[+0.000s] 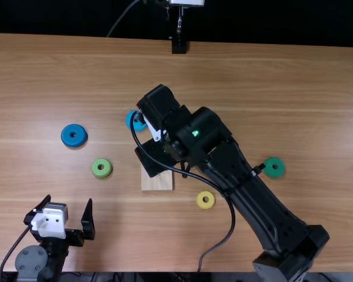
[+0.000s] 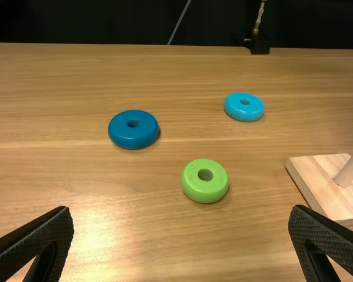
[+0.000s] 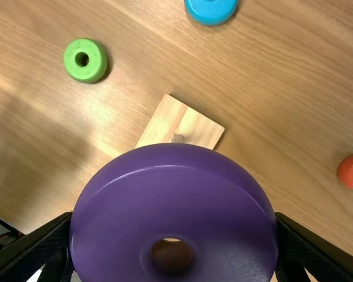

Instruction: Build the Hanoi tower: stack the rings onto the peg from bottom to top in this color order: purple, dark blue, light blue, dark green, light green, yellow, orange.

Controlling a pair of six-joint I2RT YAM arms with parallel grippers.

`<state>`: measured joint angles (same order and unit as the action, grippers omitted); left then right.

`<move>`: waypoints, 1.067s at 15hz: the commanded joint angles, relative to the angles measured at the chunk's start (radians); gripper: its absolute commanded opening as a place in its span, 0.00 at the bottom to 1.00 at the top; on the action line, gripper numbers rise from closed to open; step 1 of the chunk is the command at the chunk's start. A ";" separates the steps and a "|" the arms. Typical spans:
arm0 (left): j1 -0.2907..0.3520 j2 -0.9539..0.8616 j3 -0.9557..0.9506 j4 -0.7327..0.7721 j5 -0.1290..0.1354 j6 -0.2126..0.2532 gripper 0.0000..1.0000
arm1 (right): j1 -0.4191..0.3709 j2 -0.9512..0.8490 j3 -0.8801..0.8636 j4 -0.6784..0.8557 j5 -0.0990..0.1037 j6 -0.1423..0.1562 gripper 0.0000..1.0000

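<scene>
Purple thick round ring (image 3: 175, 202), pinched by its rim between the fingers of the right gripper (image 3: 174, 220) near the pale wooden peg (image 3: 177, 138), wants its hole centred before a level lowering, while the left gripper (image 1: 69, 200) gapes at the top view's eight o'clock.

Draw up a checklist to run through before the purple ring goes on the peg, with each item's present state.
1. Purple ring between the fingers of the right pincer: ok.
2. Peg bare, ready for its first ring: ok.
3. Base flat on the table: ok.
4. Ring's hole lined up over the peg: cannot tell.
5. Left pincer open and away from the peg: ok.
6. Dark blue ring, next in order, loose on the table: ok.
</scene>
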<state>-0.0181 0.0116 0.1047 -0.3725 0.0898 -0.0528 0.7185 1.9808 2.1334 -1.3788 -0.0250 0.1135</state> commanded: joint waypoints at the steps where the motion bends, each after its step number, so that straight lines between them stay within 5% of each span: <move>1: 0.006 -0.012 -0.105 -0.073 0.026 0.012 1.00 | 0.021 0.026 0.037 0.008 0.005 0.008 0.00; 9: 0.006 -0.012 -0.105 -0.073 0.026 0.012 1.00 | 0.021 0.076 0.028 0.052 0.007 0.002 0.00; 12: 0.007 -0.012 -0.105 -0.073 0.026 0.012 1.00 | 0.018 0.076 0.020 0.045 0.008 0.001 0.24; 16: 0.006 -0.012 -0.105 -0.073 0.026 0.012 1.00 | 0.013 0.076 0.005 0.040 0.010 0.001 0.13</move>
<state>-0.0181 0.0116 0.1047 -0.3729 0.0898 -0.0528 0.7322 2.0396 2.1403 -1.3399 -0.0208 0.1131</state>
